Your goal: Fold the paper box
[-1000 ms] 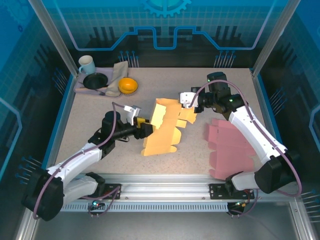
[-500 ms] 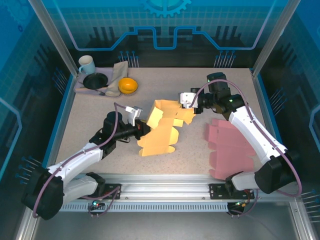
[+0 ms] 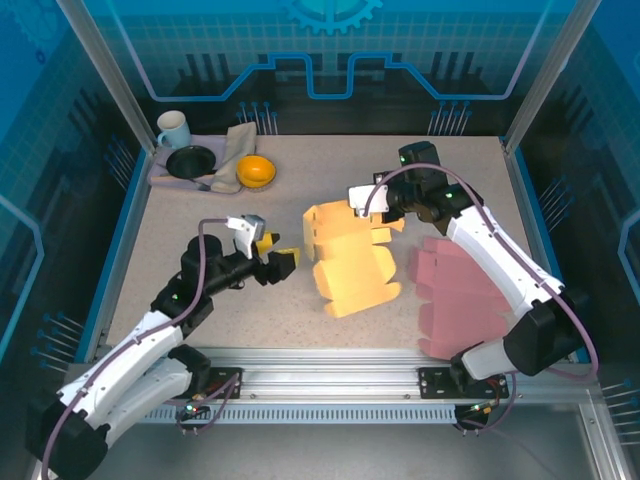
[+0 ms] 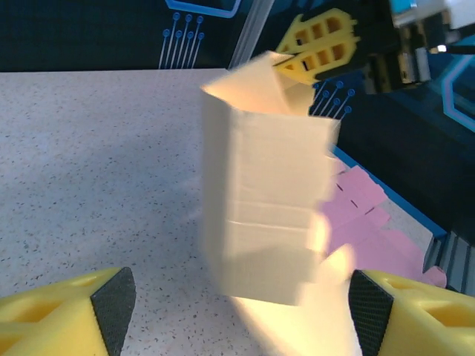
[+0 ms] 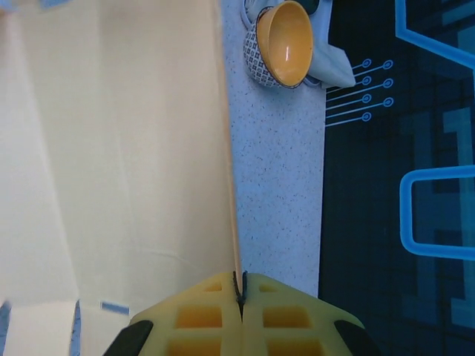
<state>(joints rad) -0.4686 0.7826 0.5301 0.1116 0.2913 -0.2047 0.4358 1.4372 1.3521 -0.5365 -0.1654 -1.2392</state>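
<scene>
right hand (image 5: 239,297) clenched on the upper edge of the yellow paper box (image 3: 355,270) near the desk (image 3: 200,215) centre. left hand (image 3: 278,252) released, just beside it.

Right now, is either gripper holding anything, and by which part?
The right gripper pinches the yellow paper box by a thin edge at its far end. The left gripper is open, holding nothing.

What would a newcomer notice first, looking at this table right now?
The half-formed yellow paper box at the table's centre stands out, with the right gripper shut on its far edge. The left gripper hangs open just left of it, not touching. A flat pink cardboard blank lies to the right, and an orange bowl sits at the far left.
</scene>
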